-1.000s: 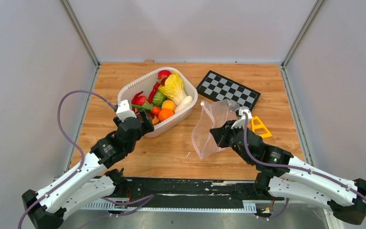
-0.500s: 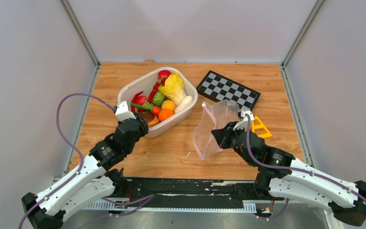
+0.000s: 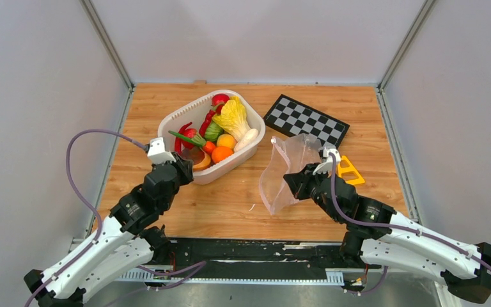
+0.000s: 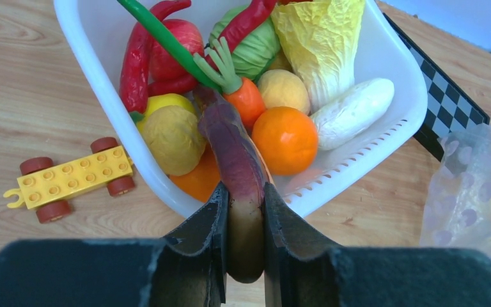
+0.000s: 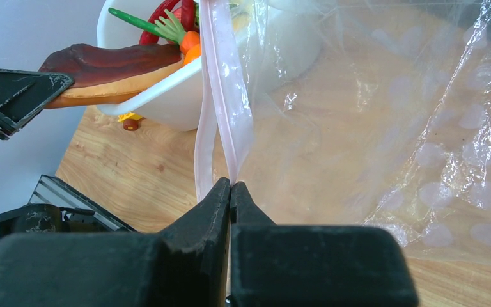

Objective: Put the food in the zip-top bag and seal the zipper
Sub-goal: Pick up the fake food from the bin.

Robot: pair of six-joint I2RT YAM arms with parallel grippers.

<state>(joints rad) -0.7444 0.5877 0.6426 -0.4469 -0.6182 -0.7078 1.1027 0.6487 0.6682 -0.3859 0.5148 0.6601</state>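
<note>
My left gripper point(image 4: 244, 195) is shut on the near end of the long tan bun point(image 4: 233, 144) with the dark-red top. The bun slants up over the near rim of the white basket point(image 4: 393, 125). The rest of the food point(image 3: 227, 125) lies in the basket: chillies, cabbage, oranges, a carrot. My right gripper point(image 5: 231, 187) is shut on the pink zipper point(image 5: 225, 96) of the clear dotted zip-top bag point(image 5: 383, 128). It holds the bag's mouth up and facing the basket. From above, the bag point(image 3: 288, 167) stands right of the basket, and the left gripper point(image 3: 184, 168) is at the basket's near corner.
A yellow toy car point(image 4: 70, 180) with red wheels sits on the wood left of the basket. A checkerboard point(image 3: 305, 120) lies behind the bag, and a yellow piece point(image 3: 348, 170) lies beside the right wrist. Grey walls close in the table on three sides.
The left gripper has closed on the bun and risen a little, raising the bun's end over the basket rim. The right gripper still holds the bag.
</note>
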